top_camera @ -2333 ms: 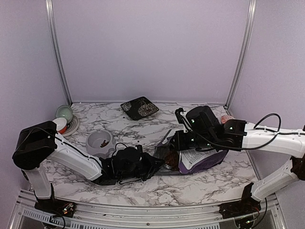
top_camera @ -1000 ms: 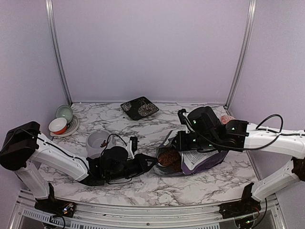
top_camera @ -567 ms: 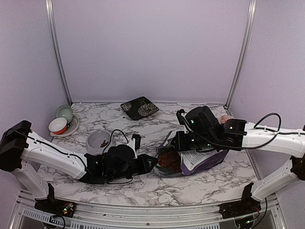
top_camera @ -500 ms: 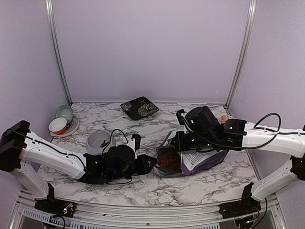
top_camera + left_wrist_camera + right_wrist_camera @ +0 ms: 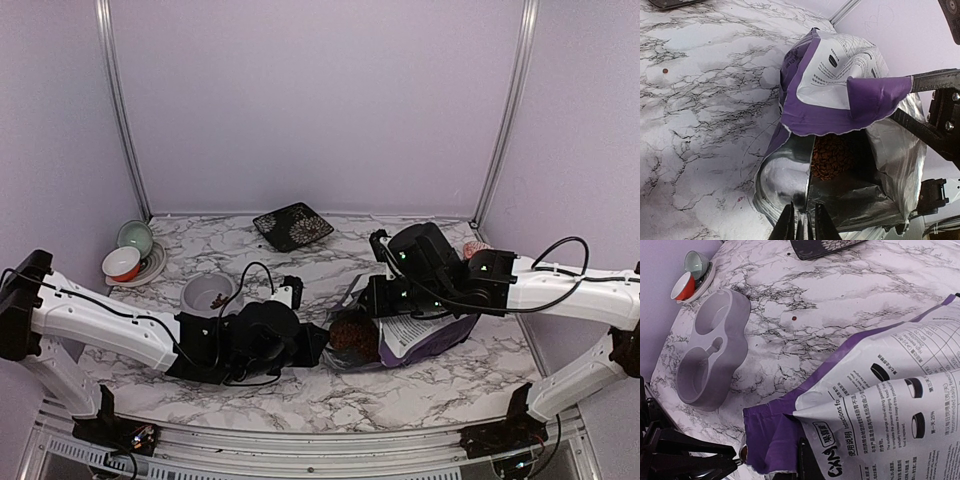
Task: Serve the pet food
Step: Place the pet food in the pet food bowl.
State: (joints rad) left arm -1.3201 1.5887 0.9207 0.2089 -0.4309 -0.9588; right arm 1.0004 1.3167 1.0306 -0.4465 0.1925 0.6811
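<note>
**Asker:** From above, what's different?

**Me:** A second ago my left pincer (image 5: pixel 318 345) was already at the mouth of the bag. Now it has barely shifted and still sits there. My right pincer (image 5: pixel 366 298) hasn't budged and is clenched on the bag's upper lip. The pet food (image 5: pixel 350 335) shows as a brown heap in that mouth, at about 5 o'clock on the counter (image 5: pixel 300 270).

**Asker:** So you're going in for another load?

**Me:** That's my reading. Only a few dark bits lie in the bowl, so I judge the serving barely begun.

**Asker:** What does your left wrist camera show?

**Me:** My fingers are nearly together, grasping something thin, which I take to be the handle of the scoop (image 5: pixel 804 220). The heap is dead ahead at 12 o'clock, just past the foil lip and under the raised purple flap. One stray pellet (image 5: pixel 665 71) lies at 10 o'clock.

**Asker:** And the right wrist?

**Me:** The printed face of the bag fills 3 to 5 o'clock. The bowl lies at 9 o'clock, well apart from the bag, and my left fingers are at 7 o'clock. The heap is hidden from here.
</note>
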